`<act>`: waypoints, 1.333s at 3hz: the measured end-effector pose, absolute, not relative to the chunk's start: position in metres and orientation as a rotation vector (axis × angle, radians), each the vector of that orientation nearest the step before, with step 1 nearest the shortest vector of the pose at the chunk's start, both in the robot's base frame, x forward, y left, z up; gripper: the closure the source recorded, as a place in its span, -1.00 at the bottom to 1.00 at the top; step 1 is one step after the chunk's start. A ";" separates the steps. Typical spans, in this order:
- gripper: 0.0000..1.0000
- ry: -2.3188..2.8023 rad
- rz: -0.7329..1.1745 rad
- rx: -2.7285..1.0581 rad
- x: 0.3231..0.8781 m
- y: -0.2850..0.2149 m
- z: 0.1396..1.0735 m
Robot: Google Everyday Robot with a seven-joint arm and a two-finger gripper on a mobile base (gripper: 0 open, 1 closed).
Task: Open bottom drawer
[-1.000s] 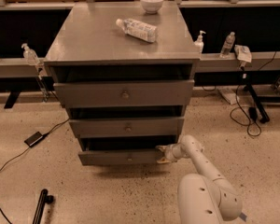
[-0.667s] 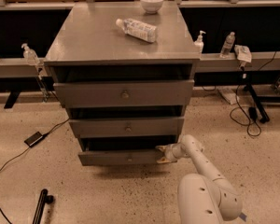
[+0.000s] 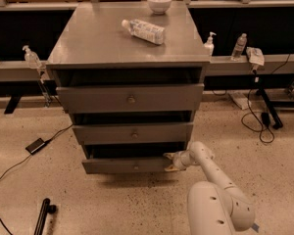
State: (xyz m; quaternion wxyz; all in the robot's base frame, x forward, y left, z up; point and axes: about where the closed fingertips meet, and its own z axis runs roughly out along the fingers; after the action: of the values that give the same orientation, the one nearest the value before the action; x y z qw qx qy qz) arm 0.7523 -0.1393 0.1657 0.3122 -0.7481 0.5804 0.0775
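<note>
The bottom drawer [image 3: 127,165], a narrow flat grey metal front, lies at 6 o'clock of the cabinet [image 3: 88,43]; the smooth white gripper [image 3: 170,161] meets its 3 o'clock end; clamped or not, I cannot tell.

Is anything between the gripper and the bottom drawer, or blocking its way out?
Nothing visible does. The white arm's gripper sits at the right end of the lowest grey metal drawer front, and no object lies on the speckled floor before it.
</note>
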 end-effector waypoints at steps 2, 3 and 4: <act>0.28 1.546 0.214 -1.964 0.747 -0.143 0.165; 0.26 1.546 0.214 -1.963 0.747 -0.143 0.167; 0.40 1.546 0.214 -1.963 0.747 -0.143 0.167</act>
State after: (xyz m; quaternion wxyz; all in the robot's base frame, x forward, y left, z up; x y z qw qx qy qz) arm 0.7469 -0.1432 0.1666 0.3115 -0.7438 0.5858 0.0810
